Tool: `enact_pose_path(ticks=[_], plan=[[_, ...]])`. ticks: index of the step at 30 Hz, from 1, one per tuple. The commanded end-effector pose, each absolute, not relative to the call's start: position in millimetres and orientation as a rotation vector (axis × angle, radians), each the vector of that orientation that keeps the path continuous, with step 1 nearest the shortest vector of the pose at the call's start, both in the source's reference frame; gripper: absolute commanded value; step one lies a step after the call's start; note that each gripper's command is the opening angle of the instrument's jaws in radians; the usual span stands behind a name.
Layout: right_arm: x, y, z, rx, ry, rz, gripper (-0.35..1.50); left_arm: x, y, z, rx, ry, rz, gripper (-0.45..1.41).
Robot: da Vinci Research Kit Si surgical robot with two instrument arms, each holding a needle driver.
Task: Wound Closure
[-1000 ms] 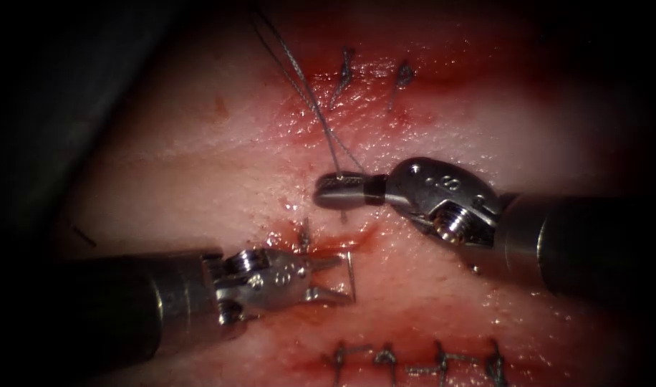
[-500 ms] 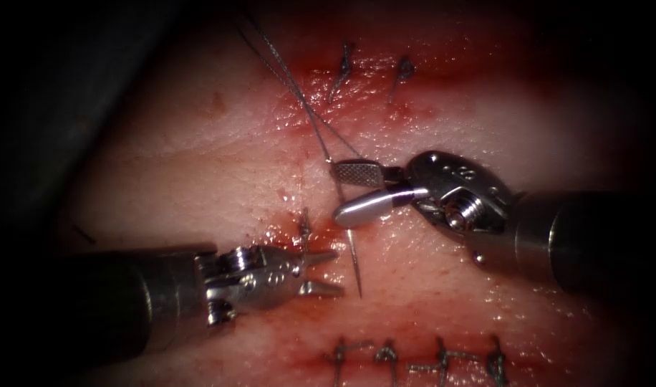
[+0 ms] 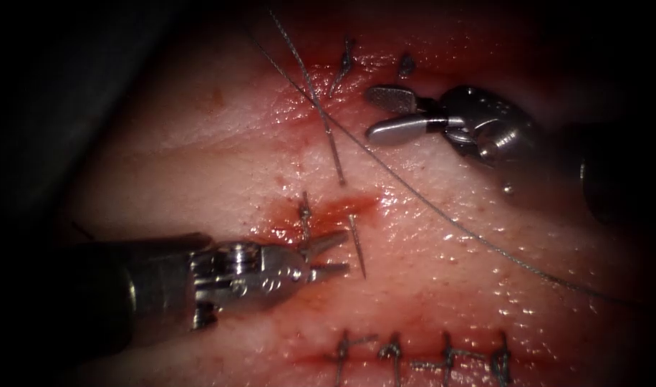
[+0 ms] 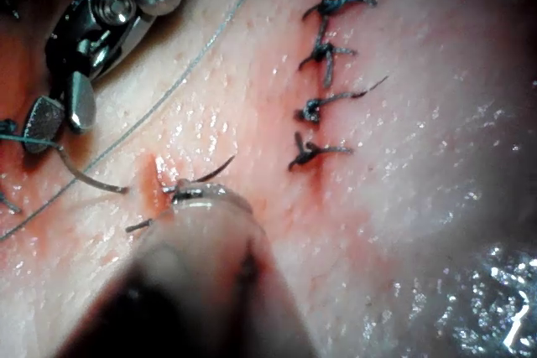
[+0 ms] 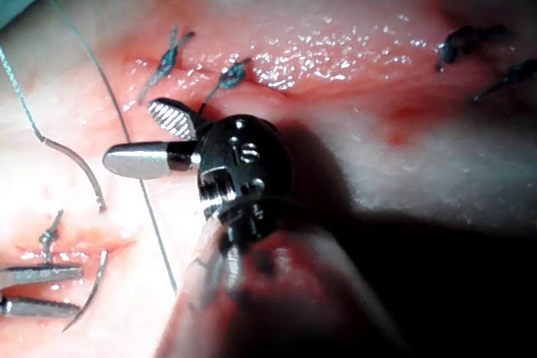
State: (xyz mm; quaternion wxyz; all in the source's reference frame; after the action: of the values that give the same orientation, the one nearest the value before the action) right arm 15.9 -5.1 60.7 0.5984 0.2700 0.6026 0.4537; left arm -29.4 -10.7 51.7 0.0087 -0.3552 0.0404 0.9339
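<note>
Two lengths of the curved needle (image 3: 357,244) show above the tissue (image 3: 220,158), its middle buried across the cut (image 3: 342,208); the swaged end (image 3: 334,154) trails thread (image 3: 442,215). My left end effector (image 3: 339,254) gapes just beside the tip, empty. My right end effector (image 3: 389,111) sits parted, holding nothing.

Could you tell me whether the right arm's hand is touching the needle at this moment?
Apart: endoscope view shows the right hand open, bare tissue between it and the needle.
</note>
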Motion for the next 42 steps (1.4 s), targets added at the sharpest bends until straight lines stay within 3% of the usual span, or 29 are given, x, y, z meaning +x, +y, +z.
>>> enact_pose_path(ticks=[1,16,20,21,22,28,29,31,33,39,40,41,42], plan=[[16.6,-5.6,61.5,0.626,1.397,1.051,1.23,-30.3,-10.7,52.5,-1.117,0.122,2.915,0.27],[16.6,-6.5,62.8,0.586,1.395,1.062,1.11,-31.8,-9.4,55.0,-1.182,0.185,2.893,0.29],[16.5,-6.7,62.8,0.581,1.394,1.064,1.03,-31.6,-9.2,55.3,-1.183,0.185,2.893,0.05],[16.4,-6.8,62.8,0.581,1.394,1.063,0.99,-31.5,-9.2,55.3,-1.188,0.182,2.892,-0.08],[16.3,-6.8,62.7,0.579,1.398,1.067,0.98,-31.4,-9.1,55.2,-1.214,0.174,2.885,-0.45],[15.8,-6.8,62.3,0.564,1.391,1.088,0.96,-31.7,-9.5,54.5,-1.315,0.046,2.739,-0.45],[15.6,-6.7,62.1,0.540,1.387,1.094,0.69,-31.8,-9.6,54.2,-1.336,0.006,2.701,-0.45],[15.1,-6.5,61.7,0.467,1.406,1.074,-0.05,-32.0,-9.9,53.0,-1.416,-0.133,2.577,-0.45],[15.0,-6.4,61.6,0.420,1.411,1.039,-0.10,-32.1,-10.0,52.6,-1.440,-0.167,2.546,-0.45],[14.4,-5.6,60.2,0.209,1.362,0.760,0.30,-32.4,-10.6,49.9,-1.515,-0.372,2.379,-0.45],[14.3,-5.4,59.9,0.191,1.351,0.727,0.41,-32.4,-10.7,49.5,-1.523,-0.395,2.358,-0.45],[14.1,-5.1,59.3,0.178,1.313,0.684,0.64,-32.5,-10.9,48.8,-1.533,-0.449,2.313,-0.45],[14.1,-5.1,59.3,0.178,1.313,0.684,0.64,-32.5,-10.9,48.8,-1.533,-0.449,2.313,-0.45]])
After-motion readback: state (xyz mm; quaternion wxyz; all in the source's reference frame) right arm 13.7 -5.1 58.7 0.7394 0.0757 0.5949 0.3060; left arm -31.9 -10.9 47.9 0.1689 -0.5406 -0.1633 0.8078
